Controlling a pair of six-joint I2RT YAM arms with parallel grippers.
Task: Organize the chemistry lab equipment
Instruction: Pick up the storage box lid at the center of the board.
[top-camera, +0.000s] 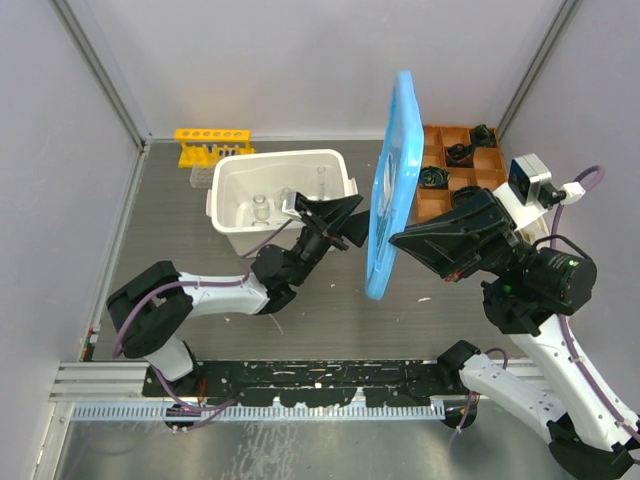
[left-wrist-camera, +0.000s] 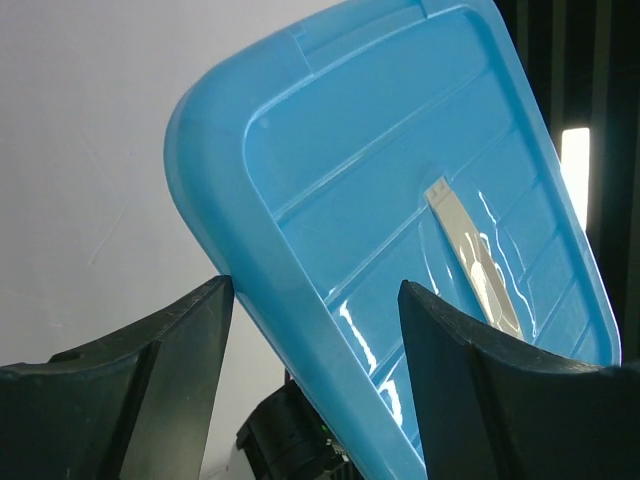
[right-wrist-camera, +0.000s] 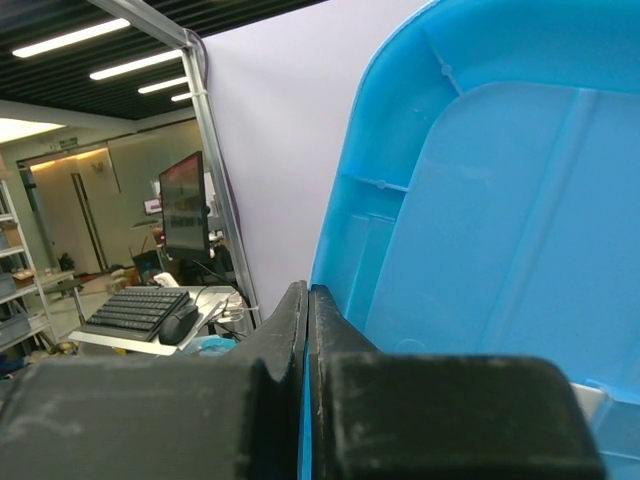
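So the right gripper (top-camera: 393, 240) is clamped tight on the rim of a big light-blue plastic bin lid (top-camera: 400, 150). It holds the lid up on edge above the dark grey wood-grain table (top-camera: 200, 275), just right of an open white plastic bin (top-camera: 232, 225). In the right wrist view its fingers (right-wrist-camera: 270, 350) are pressed together with only a thin sliver of blue between them, and the lid's ribbed underside (right-wrist-camera: 500, 250) fills the right side of the shot.

The left gripper (top-camera: 352, 222) sits between the bin and the lid with its jaws spread wide, pointed at the lid's face. From its own camera the lid (left-wrist-camera: 380, 150) slants across the gap between the two black fingers (left-wrist-camera: 150, 380), and there's a shiny pale strip on its surface. I honestly can't tell if either finger is touching the lid.

As for the lab stuff, a few small clear glass flasks (top-camera: 258, 207) are standing inside the white bin, plus a taller clear piece near its back right corner that's too faint to identify. The yellow rack (top-camera: 213, 140) is at the back left by the wall, with the clear plastic rack (top-camera: 203, 178) just in front of it, next to the bin's left corner. Over on the back right is an orange compartment tray (top-camera: 430, 200) with black objects (top-camera: 460, 153) in it, partly hidden behind the right arm.
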